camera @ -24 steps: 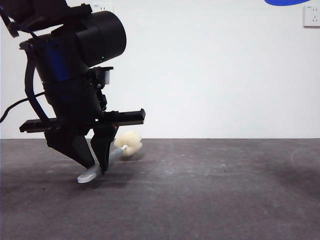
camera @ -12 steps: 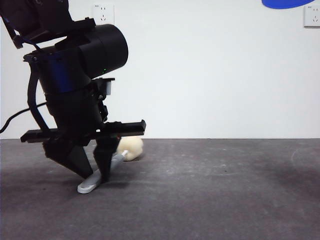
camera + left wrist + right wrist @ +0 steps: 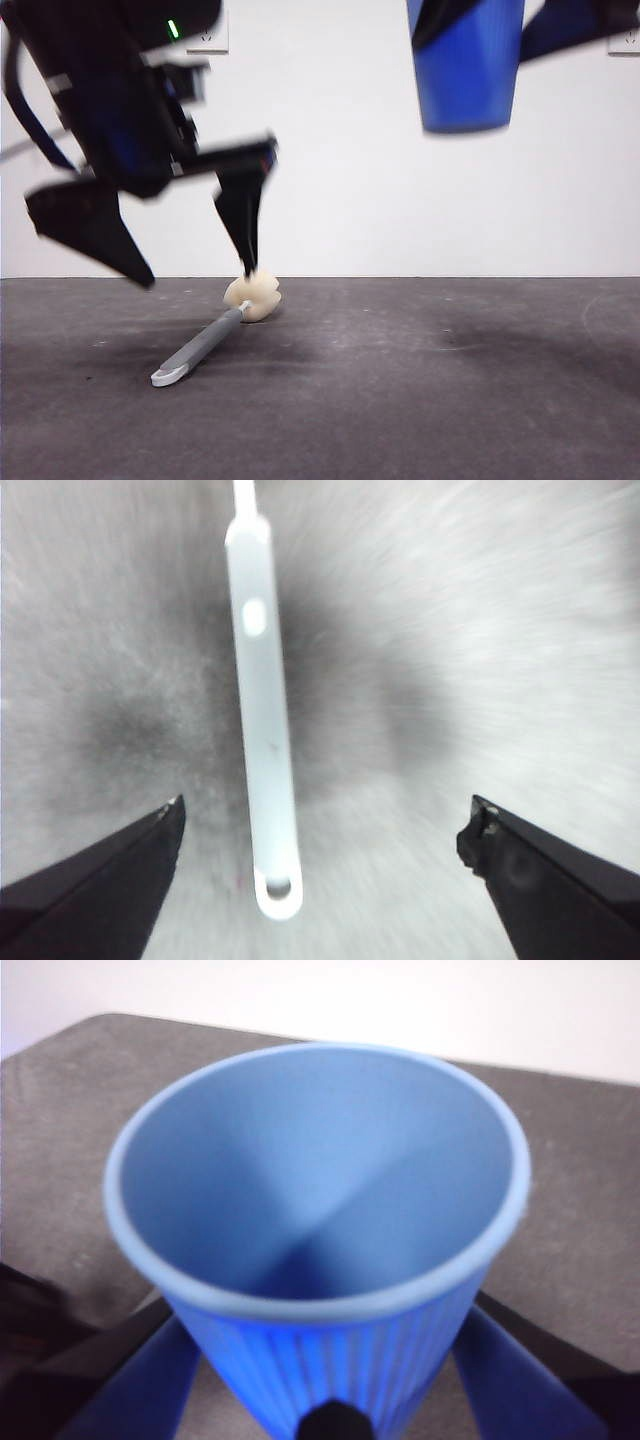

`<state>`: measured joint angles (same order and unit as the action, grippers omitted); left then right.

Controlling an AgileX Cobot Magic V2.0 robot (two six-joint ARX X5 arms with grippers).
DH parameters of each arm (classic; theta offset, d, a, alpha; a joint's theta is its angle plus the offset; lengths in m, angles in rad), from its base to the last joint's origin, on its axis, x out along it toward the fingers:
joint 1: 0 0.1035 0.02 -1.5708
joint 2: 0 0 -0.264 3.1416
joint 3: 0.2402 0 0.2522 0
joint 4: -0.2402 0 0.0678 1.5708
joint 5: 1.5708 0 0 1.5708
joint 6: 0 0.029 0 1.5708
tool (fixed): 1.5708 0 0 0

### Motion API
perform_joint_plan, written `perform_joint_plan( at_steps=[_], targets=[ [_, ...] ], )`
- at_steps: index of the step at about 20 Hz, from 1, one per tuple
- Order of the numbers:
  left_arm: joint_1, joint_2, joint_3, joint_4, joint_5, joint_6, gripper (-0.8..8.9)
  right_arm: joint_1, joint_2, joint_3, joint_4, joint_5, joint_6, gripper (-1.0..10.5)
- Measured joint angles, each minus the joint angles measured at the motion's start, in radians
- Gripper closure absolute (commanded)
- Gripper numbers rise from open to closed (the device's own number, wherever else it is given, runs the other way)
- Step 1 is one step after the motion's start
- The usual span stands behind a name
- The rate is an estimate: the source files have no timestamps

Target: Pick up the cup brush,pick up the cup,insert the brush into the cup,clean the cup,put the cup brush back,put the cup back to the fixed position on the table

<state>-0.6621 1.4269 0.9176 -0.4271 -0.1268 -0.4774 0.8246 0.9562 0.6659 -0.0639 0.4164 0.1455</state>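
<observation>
The cup brush [image 3: 203, 347] lies flat on the table [image 3: 450, 400], its cream sponge head [image 3: 253, 295] at the far end and the looped end nearest the camera. My left gripper [image 3: 197, 276] hangs open just above it, a jaw on each side, not touching. In the left wrist view the grey handle [image 3: 265, 730] lies between the open jaws of the left gripper [image 3: 325, 812]. My right gripper [image 3: 320, 1380] is shut on the blue ribbed cup [image 3: 320, 1210], which it holds upright high in the air at the upper right of the front view [image 3: 467, 65].
A white wall stands behind the table, with one socket [image 3: 207, 35] at the upper left and another socket [image 3: 625, 40] at the upper right.
My left gripper has opened, let go of the brush handle and risen. The brush now lies flat on the table. The cup has come down into view at the top right.
</observation>
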Motion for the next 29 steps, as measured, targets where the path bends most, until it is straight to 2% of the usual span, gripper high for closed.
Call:
perform_joint_plan(
  at_steps=[5, 7, 10, 13, 18, 25, 29],
  targets=[
    [-0.028, -0.313, 0.000, -0.095, 0.097, 0.047, 3.42, -0.175, 0.189, -0.104, 0.235, -0.174, -0.006, 9.6],
    [-0.037, -0.407, 0.000, -0.135, 0.126, 0.050, 3.42, -0.210, 0.260, -0.123, 0.333, -0.222, -0.014, 9.6],
    [-0.049, -0.530, 0.000, -0.208, 0.165, 0.051, 3.42, -0.256, 0.384, -0.125, 0.476, -0.248, -0.047, 9.6],
    [-0.059, -0.618, 0.000, -0.264, 0.176, 0.051, 3.42, -0.303, 0.515, -0.126, 0.630, -0.311, -0.080, 9.6],
    [-0.061, -0.666, 0.000, -0.284, 0.180, 0.051, 3.42, -0.365, 0.692, -0.126, 0.810, -0.385, -0.112, 9.6],
    [-0.062, -0.665, 0.000, -0.286, 0.179, 0.051, 3.42, -0.380, 0.789, -0.126, 0.900, -0.391, -0.150, 9.6],
    [-0.062, -0.665, 0.000, -0.286, 0.179, 0.051, 3.42, -0.380, 0.789, -0.126, 0.895, -0.391, -0.153, 7.3]
  ],
)
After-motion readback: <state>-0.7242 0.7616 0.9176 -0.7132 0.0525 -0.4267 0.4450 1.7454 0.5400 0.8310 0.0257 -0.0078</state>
